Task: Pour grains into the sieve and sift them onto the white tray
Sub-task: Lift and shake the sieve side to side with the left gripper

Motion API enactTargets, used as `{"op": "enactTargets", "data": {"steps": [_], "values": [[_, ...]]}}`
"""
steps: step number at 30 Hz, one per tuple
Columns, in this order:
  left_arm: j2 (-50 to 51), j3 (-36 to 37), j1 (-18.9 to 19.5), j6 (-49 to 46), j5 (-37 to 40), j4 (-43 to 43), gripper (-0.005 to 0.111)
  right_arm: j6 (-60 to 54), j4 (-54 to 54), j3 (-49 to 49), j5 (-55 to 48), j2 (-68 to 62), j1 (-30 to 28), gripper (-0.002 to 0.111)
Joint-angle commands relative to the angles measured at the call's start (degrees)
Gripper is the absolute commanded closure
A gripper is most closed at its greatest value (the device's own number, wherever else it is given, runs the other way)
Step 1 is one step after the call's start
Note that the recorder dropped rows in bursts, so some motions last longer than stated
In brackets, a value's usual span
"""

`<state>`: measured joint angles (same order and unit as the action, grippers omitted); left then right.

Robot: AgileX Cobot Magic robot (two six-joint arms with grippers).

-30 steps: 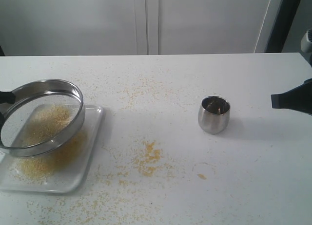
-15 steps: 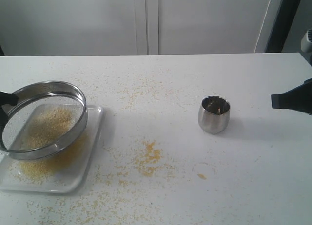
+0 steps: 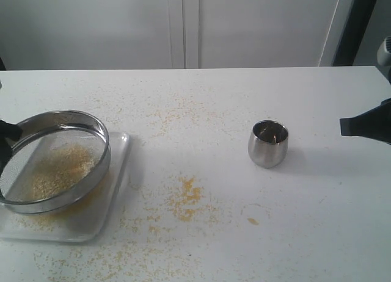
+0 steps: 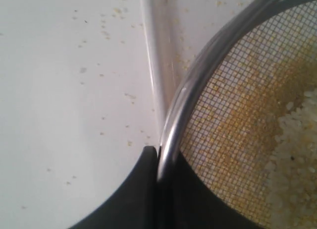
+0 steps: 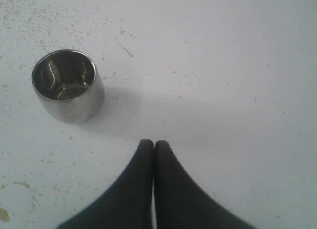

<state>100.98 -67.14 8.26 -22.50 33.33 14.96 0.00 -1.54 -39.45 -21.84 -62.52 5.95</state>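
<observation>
The sieve [image 3: 104, 157] is held by the left gripper [image 3: 6, 132] at the left side of the worktop [image 3: 305, 221], over the white tray [image 3: 119, 151], and it is tilted a little. Whether its lower edge touches the tray cannot be told. In the left wrist view the steel rim of the sieve [image 4: 198, 75] is pinched between the two black fingers of the left gripper [image 4: 159, 157], one finger inside the ring and one outside. The raised rim of the white tray [image 4: 157, 55] is seen just beside it. The grains [image 3: 58, 172] are lying on the mesh. Through the mesh [image 4: 233, 140] a yellow layer is seen, and paler, coarser bits are gathered at one side. More grains are spread on the tray under the sieve. A patch of spilled granules [image 3: 186, 196] is seen on the worktop between the tray and the steel cup [image 3: 267, 143]. The cup is standing upright, well apart from the tray. The right gripper [image 3: 351, 126] is kept at the right edge, apart from the cup. In the right wrist view its fingers are pressed together [image 5: 152, 143] with nothing between them, and the steel cup [image 5: 68, 85] is seen near them, not touched.
</observation>
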Motion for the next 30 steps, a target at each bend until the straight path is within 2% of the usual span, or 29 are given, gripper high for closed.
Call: {"op": "enactTargets", "data": {"steps": [1, 3, 5, 6, 7, 10, 11, 15, 16, 17, 20, 21, 25, 29, 30], "values": [[-1.0, -0.4, 1.4, 15.6, -2.2, 4.4, 0.107, 0.0, 0.0, 0.2, 0.7, 0.4, -0.4, 0.108], [-1.0, -0.4, 0.4, 9.4, -1.5, 4.5, 0.107, 0.0, 0.0, 0.2, 0.7, 0.4, -0.4, 0.108], [-1.0, -0.4, -0.6, -3.3, 1.3, 4.2, 0.107, 0.0, 0.0, 0.2, 0.7, 0.4, -0.4, 0.108], [-1.0, -0.4, -0.7, -6.4, 2.3, 4.0, 0.107, 0.0, 0.0, 0.2, 0.7, 0.4, -0.4, 0.108], [-1.1, -0.4, -0.7, -5.9, 2.6, 3.9, 0.107, 0.0, 0.0, 0.2, 0.7, 0.4, -0.4, 0.108], [-1.1, -0.4, 0.4, 13.0, 0.0, 4.0, 0.107, 0.0, 0.0, 0.2, 0.7, 0.4, -0.4, 0.108], [-1.1, -0.4, 0.4, 13.7, -0.4, 4.0, 0.107, 0.0, 0.0, 0.2, 0.7, 0.4, -0.4, 0.108], [-1.5, -0.4, -1.7, -3.8, 2.0, 3.5, 0.107, 0.0, 0.0, 0.2, 0.7, 0.4, -0.4, 0.108], [-1.6, -0.4, -1.7, -5.4, 2.5, 3.4, 0.107, 0.0, 0.0, 0.2, 0.7, 0.4, -0.4, 0.108], [-1.7, -0.4, -1.7, -3.6, 2.4, 3.4, 0.107, 0.8, 0.0, 0.2, 0.7, 0.4, -0.4, 0.108], [-2.2, -0.4, -0.7, 12.6, -1.4, 3.7, 0.107, 1.3, 0.0, 0.2, 0.7, 0.4, -0.4, 0.108], [-2.3, -0.4, -0.7, 13.3, -1.8, 3.7, 0.107, 1.3, 0.0, 0.2, 0.7, 0.4, -0.4, 0.108], [-2.5, -0.4, -2.2, 0.3, 0.4, 2.5, 0.107, 1.3, 0.0, 0.2, 0.7, 0.4, -0.4, 0.108], [-2.5, -0.4, -1.0, 15.4, -1.1, 2.0, 0.107, 1.3, 0.0, 0.2, 0.7, 0.4, -0.4, 0.108], [-2.5, -0.4, -1.0, 14.5, -1.2, 2.3, 0.107, 1.3, 0.0, 0.2, 0.7, 0.4, -0.4, 0.108]]}}
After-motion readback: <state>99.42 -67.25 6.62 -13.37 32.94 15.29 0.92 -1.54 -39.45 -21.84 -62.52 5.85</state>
